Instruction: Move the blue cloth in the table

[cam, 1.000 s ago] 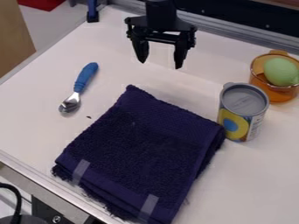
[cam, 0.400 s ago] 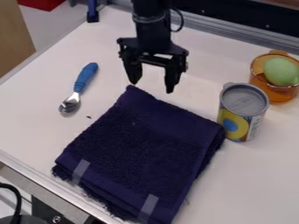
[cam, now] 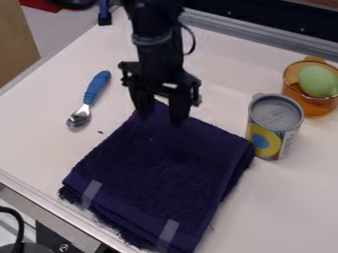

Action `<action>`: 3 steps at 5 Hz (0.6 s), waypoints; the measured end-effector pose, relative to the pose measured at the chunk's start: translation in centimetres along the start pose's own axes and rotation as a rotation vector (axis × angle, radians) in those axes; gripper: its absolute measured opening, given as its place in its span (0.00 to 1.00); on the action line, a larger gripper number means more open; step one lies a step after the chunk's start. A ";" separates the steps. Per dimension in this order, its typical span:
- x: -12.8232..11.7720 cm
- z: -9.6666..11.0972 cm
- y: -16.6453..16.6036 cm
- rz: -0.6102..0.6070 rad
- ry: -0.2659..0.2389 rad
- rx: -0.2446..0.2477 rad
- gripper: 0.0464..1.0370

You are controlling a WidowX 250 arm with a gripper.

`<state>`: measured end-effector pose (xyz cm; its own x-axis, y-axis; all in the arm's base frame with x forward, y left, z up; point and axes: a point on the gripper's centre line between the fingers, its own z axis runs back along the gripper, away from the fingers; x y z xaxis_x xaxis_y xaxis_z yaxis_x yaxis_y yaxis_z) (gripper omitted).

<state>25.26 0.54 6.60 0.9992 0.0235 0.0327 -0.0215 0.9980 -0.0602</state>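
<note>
The blue cloth (cam: 158,168) lies folded on the table (cam: 290,197), taking up the middle and running down to the bottom of the camera view, its lower left side close to the table's edge. Two pale strips, one (cam: 91,194) near the left corner and another (cam: 167,233) further right, show up against the dark fabric along that side.

From where I stand, the arm (cam: 153,37) comes in from the top and the gripper (cam: 160,118) hangs down right at the cloth's far corner. Its fingers (cam: 178,111) are apart — one toward the left of that corner, the other to its right, both in front of the fabric as I see it. Whether the tips touch the cloth I can't tell.

Over on the left, well apart from the gripper, a spoon (cam: 83,112) lies with its blue handle (cam: 98,87) pointing up and away. A can (cam: 274,118) stands upright just beside the cloth's right corner, yellow and blue on its side. Behind it, to the right, sits an orange see-through cup (cam: 314,108) with a green, rounded thing (cam: 318,81) in it — the roundest shape on the table.
</note>
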 end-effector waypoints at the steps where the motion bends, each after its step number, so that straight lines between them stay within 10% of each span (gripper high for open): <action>1: -1.8 -1.6 -0.9 -0.052 0.020 -0.006 0.37; 3: -3.8 -3.5 -2.2 -0.079 0.004 -0.034 0.01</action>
<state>21.61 -1.96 3.08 0.9978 -0.0555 0.0351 0.0585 0.9941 -0.0913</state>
